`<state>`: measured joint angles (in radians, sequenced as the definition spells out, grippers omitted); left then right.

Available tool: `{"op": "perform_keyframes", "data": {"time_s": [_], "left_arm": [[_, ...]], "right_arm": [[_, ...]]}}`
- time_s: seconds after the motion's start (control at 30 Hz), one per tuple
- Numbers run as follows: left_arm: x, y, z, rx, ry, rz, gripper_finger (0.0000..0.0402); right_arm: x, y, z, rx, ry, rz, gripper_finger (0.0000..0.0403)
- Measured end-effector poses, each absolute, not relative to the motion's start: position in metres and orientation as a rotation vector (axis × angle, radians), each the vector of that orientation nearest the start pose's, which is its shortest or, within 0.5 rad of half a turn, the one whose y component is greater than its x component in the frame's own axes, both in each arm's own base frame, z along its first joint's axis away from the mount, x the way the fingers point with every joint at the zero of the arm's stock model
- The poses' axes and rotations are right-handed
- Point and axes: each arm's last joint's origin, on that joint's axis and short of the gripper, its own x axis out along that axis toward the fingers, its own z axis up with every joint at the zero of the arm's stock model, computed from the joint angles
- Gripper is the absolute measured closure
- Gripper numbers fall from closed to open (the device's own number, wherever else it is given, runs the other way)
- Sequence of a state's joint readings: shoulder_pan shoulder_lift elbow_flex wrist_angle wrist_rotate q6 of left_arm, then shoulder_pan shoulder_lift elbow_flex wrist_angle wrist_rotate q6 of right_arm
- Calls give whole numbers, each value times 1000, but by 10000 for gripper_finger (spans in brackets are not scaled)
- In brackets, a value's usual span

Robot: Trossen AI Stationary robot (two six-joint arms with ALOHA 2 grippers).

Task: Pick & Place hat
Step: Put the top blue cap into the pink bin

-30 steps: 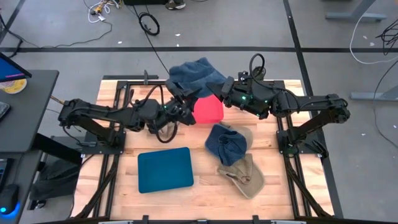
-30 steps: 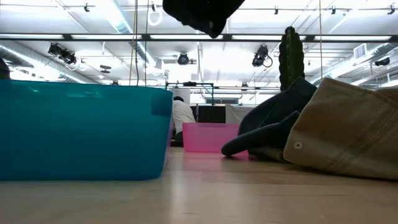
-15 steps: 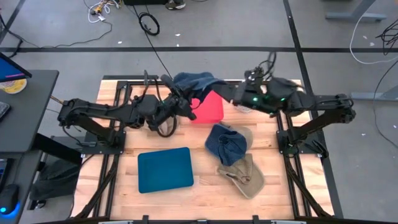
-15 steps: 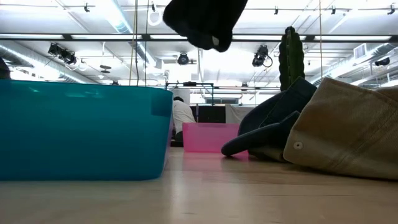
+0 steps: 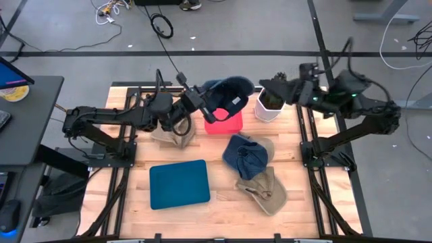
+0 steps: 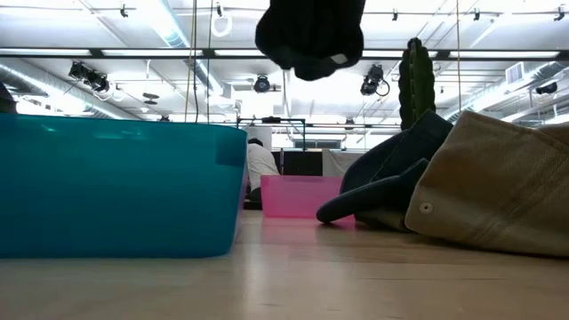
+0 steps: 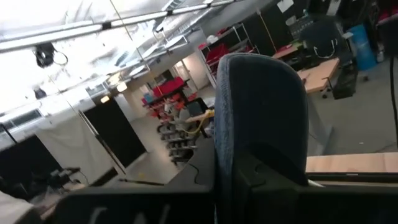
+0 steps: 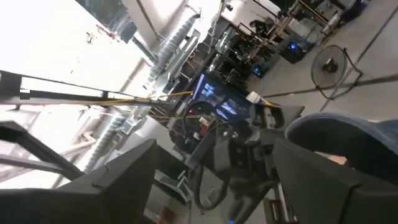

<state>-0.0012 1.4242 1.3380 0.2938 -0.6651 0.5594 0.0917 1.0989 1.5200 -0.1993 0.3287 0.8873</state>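
**Blue hat carried above the pink bin, held by my left gripper alone**

High view, left to right. My left arm enters from the left edge and reaches toward the upper middle of the frame. My left gripper [image 5: 197,101] is clamped tight on the near edge of the blue hat [image 5: 228,92], which hangs in the air at upper centre, partly over the far edge of the pink bin [image 5: 225,121]. In the left wrist view the same hat [image 7: 261,112] stands up directly between my fingers. In the low view it shows as a dark mass [image 6: 311,36] at the top centre, well above the table.

Below the carried hat, at centre frame, lie a second blue hat [image 5: 244,155] and a tan hat [image 5: 264,189], touching each other. The teal bin [image 5: 179,183] sits at lower left of centre.

My right gripper [image 5: 268,86], at upper right of centre, has its jaws spread wide and holds nothing; it stands above a white potted cactus [image 5: 267,109], apart from the carried hat.

Step in hand, as I judge it: transport. The pick is done and the placement is not. The next move calls for lowering the hat over its receptacle, probably the pink bin, then releasing; the pictures do not settle which bin is meant.
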Motion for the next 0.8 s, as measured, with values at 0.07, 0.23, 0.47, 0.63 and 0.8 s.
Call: {"op": "perform_keyframes", "data": {"time_s": [0.07,0.23,0.47,0.63,0.8], "left_arm": [[320,23,419,432,-13,688,391],[323,41,394,299,-2,665,391],[319,68,345,215,-30,683,390],[311,87,316,109,-123,675,391],[301,103,293,101,-69,727,391]], "right_arm": [[186,8,515,911,-306,-129,84],[180,7,513,882,-267,-151,92],[182,7,504,859,-182,-190,97],[185,7,502,855,-164,-198,97],[187,8,501,853,-158,-200,97]]}}
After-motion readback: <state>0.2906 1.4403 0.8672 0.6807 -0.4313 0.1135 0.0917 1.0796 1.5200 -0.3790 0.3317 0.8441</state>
